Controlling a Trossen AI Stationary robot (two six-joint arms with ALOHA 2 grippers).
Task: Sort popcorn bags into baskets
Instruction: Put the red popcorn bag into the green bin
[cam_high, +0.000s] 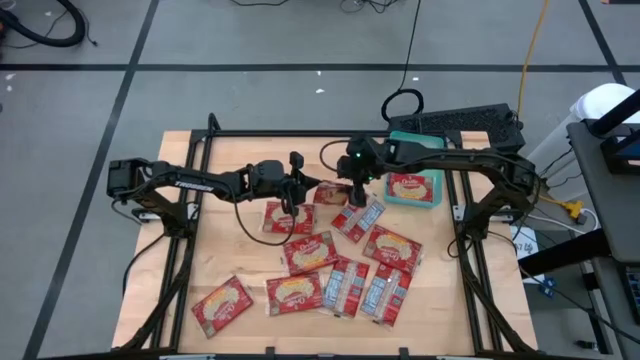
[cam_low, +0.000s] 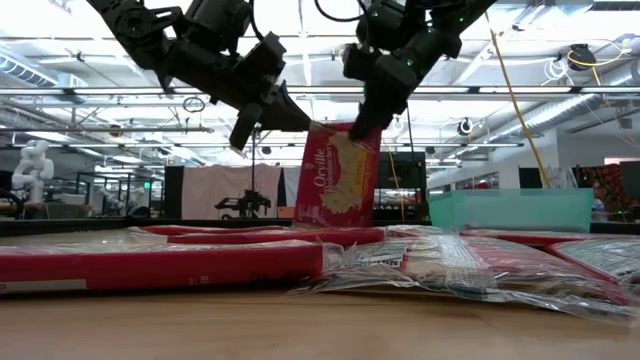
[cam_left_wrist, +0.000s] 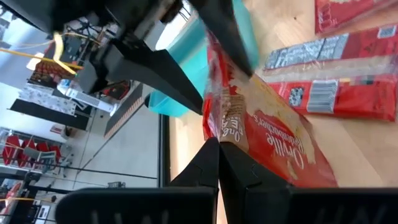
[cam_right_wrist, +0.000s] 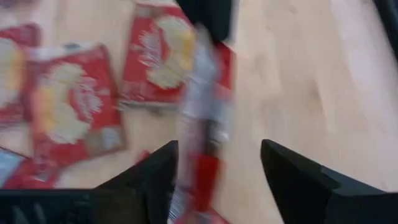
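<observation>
A red popcorn bag (cam_low: 340, 180) stands on edge above the middle of the table, between my two grippers. My left gripper (cam_high: 300, 192) is shut on it. My right gripper (cam_right_wrist: 219, 144) is open, one finger on either side of the bag's (cam_right_wrist: 200, 124) upper edge. Several more red bags (cam_high: 310, 250) lie flat on the wooden table, some picture side up, some showing a silvery panel. The teal basket (cam_high: 440, 197) stands at the far right with one bag (cam_high: 413, 184) lying flat in it. My left gripper pinches the bag's upper corner (cam_left_wrist: 225, 134) on the table's left side between its two shut fingers (cam_left_wrist: 205, 165), coming in from the left and slanting a little down. The bag hangs upright below the hold; its lower edge is hidden behind the lying bags. My right gripper straddles the bag's other upper corner (cam_low: 375, 130) from above; I cannot tell whether a finger touches it.
A black keyboard-like box (cam_high: 465, 125) lies behind the basket. Dark frame rails (cam_high: 190, 200) run along the table's left and right sides. Bare wood (cam_high: 240, 160) shows at the far left and along the near edge.
</observation>
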